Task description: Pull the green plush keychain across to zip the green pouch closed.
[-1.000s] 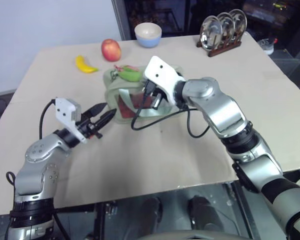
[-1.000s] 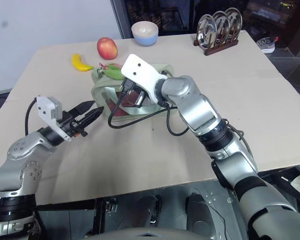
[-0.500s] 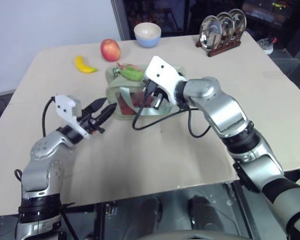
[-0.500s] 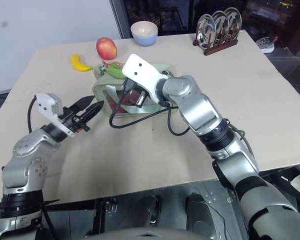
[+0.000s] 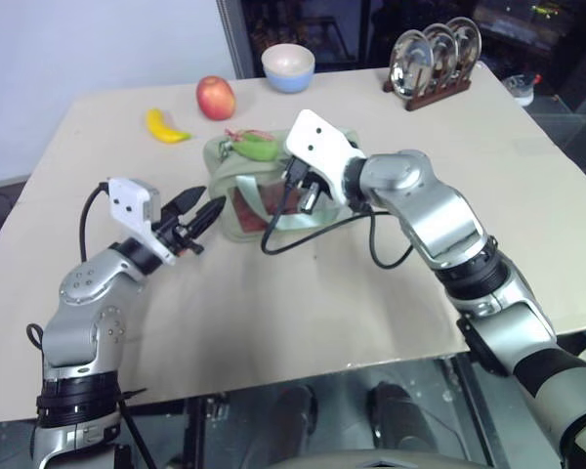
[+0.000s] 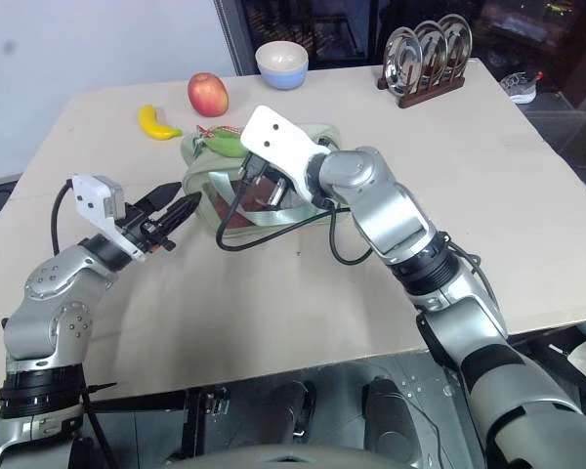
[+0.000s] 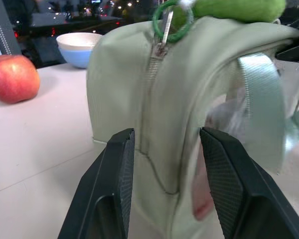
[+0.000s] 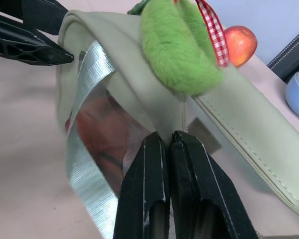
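R hand (image 8: pixel 169 144) clenched on pouch (image 7: pixel 184 99) fabric under the plush keychain (image 8: pixel 177 47) to steady it, L hand (image 7: pixel 162 164) released, straddling pouch's end w/o gripping, prob. to brace.

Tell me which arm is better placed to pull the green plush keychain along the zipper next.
Probably the right: its shut tool sits just under the green plush keychain atop the green pouch. The left tool stands open around the pouch's end, suited to bracing.

We are bringing our left gripper (image 5: pixel 203 212) closer to the end of the green pouch (image 5: pixel 236 186), its open fingers (image 7: pixel 118 169) now straddling that end.
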Robot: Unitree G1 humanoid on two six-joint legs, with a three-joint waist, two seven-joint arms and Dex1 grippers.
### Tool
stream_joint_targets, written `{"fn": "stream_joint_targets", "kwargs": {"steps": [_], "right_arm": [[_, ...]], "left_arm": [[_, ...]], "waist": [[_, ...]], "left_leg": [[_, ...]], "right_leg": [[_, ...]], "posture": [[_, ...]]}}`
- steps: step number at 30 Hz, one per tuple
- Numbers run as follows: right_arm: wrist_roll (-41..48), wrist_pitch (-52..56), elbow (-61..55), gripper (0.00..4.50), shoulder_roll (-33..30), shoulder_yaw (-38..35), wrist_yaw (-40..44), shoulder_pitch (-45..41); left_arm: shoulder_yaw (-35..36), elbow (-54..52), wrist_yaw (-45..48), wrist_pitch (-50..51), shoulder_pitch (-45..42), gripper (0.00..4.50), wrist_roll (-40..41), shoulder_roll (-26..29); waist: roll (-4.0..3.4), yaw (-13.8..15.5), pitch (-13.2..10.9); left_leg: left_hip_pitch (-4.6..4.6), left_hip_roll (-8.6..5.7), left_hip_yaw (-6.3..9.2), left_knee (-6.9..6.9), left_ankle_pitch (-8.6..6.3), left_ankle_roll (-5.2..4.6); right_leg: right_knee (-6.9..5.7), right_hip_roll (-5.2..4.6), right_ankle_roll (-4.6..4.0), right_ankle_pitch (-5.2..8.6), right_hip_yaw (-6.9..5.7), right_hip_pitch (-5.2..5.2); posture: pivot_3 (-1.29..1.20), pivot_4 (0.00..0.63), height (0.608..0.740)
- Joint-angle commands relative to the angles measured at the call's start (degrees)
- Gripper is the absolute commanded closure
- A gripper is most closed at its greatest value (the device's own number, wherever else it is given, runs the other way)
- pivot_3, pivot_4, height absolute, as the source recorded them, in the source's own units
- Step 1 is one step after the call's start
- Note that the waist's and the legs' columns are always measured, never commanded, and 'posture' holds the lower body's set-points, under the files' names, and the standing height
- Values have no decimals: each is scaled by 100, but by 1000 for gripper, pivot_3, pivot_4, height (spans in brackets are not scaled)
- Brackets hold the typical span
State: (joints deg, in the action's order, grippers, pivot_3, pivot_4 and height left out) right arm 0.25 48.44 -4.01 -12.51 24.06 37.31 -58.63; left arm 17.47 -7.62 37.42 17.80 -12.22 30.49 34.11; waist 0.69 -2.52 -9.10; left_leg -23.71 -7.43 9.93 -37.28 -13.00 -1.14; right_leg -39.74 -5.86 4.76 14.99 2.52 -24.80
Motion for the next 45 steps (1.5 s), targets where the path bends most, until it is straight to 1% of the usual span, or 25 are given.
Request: {"fn": "stream_joint_targets", "kwargs": {"steps": [1, 8, 9, 10, 11, 12, 13, 14, 16, 17, 18, 21, 25, 37, 42, 43, 45], "right_arm": [[-9, -137, -308, 4500, -24, -20, 18, -6], [9, -214, -348, 4500, -21, -27, 25, 20], [7, -234, -352, 4500, -25, -31, 26, 23], [13, -290, -377, 4500, -99, 3, 123, 23], [16, -330, -394, 4500, -155, 30, 195, 23], [31, -352, -397, 4500, -175, 13, 227, 24], [1, -415, -402, 4500, -198, -2, 208, 26], [-20, -451, -413, 3797, -225, 1, 214, 28], [-88, -486, -551, 3138, -326, 40, 231, 49], [-91, -472, -608, 2611, -356, 44, 245, 59], [-44, -411, -715, 2198, -385, 2, 283, 48], [94, -230, -909, 2198, -357, -210, 291, -119], [122, -196, -811, 2198, -200, -294, 176, -372], [64, -282, 258, 2198, 600, -230, -150, -864], [-54, -546, 781, 2198, 820, -183, -277, -979], [-75, -612, 864, 2437, 843, -180, -287, -993], [-128, -727, 991, 3073, 856, -148, -284, -997]], "left_arm": [[138, -30, 47, -82, -51, 2367, -12, 82], [-152, 67, 155, -128, -174, 2367, -165, -17], [-161, 84, 161, -139, -177, 2899, -174, -26], [-173, 102, 168, -159, -173, 3163, -184, -32], [-179, 113, 175, -172, -170, 3541, -191, -36], [-178, 123, 184, -180, -171, 4057, -198, -46], [-176, 124, 187, -184, -171, 4468, -196, -60], [-180, 128, 192, -193, -172, 4500, -206, -69], [-190, 133, 201, -222, -174, 4500, -226, -87], [-193, 135, 206, -232, -177, 4500, -236, -93], [-199, 137, 217, -247, -181, 4500, -254, -96], [-220, 102, 265, -295, -166, 4500, -278, -104], [-234, 65, 278, -348, -116, 4500, -295, -122], [-211, -2, 268, -409, -41, 4500, -340, -139], [-224, -53, 240, -428, -3, 4500, -361, -174], [-228, -60, 235, -432, 1, 4500, -366, -181], [-239, -79, 219, -436, 9, 4500, -372, -200]], "waist": [[0, 0, 0], [0, 9, 0], [0, 8, 0], [0, 6, 0], [0, 3, 0], [0, 3, 0], [0, 2, 0], [0, 2, 0], [0, 6, 0], [0, 9, 0], [1, 11, 0], [1, 7, 0], [1, 7, 0], [0, 1, -1], [0, 3, -1], [0, 4, -1], [0, 3, -1]], "left_leg": [[0, 0, 0, 0, 0, 0], [0, 0, 0, 0, 0, 0], [0, 0, 0, 0, 0, 0], [0, 0, 0, 0, 0, 0], [-1, 0, 0, 0, 0, 0], [-1, 0, 0, 0, 0, 0], [-1, 0, 1, 1, 0, 0], [0, 0, 1, 2, 0, 0], [0, 1, 1, 3, 0, 0], [-1, 1, 1, 3, 0, 0], [-1, 1, 1, 2, 0, 0], [-2, 1, 1, 2, 0, 0], [-1, 2, 1, 4, 0, 0], [-1, 1, 2, 7, 0, 0], [0, 1, 2, 8, 0, 0], [-1, 1, 2, 7, 0, 0], [-1, 1, 2, 7, 0, 0]], "right_leg": [[0, 0, 0, 0, 0, 0], [1, 0, 0, 0, -1, 1], [1, 1, 0, 0, -1, 1], [2, 0, 0, 0, -1, 1], [2, 0, 0, 0, 0, 0], [3, 1, 0, 0, 0, 0], [3, 0, 0, 0, -1, 0], [3, 0, 0, 0, -1, 0], [3, -1, 0, 0, -1, 0], [3, 0, 0, 0, -1, 0], [4, 1, 0, 0, -1, 0], [6, -1, 0, 0, -1, 0], [5, -3, 0, 0, -1, 0], [5, 1, 0, 0, -1, -1], [6, 5, 0, 0, -1, 0], [6, 5, 0, 0, -2, 0], [6, 5, 0, 0, -2, -1]], "posture": [[0, 150, 740], [0, 150, 740], [0, 150, 740], [0, 150, 740], [0, 150, 740], [0, 150, 740], [0, 150, 740], [0, 150, 740], [0, 150, 740], [0, 150, 740], [0, 150, 740], [0, 150, 740], [0, 150, 740], [0, 150, 740], [0, 150, 740], [0, 150, 740], [0, 150, 740]]}}
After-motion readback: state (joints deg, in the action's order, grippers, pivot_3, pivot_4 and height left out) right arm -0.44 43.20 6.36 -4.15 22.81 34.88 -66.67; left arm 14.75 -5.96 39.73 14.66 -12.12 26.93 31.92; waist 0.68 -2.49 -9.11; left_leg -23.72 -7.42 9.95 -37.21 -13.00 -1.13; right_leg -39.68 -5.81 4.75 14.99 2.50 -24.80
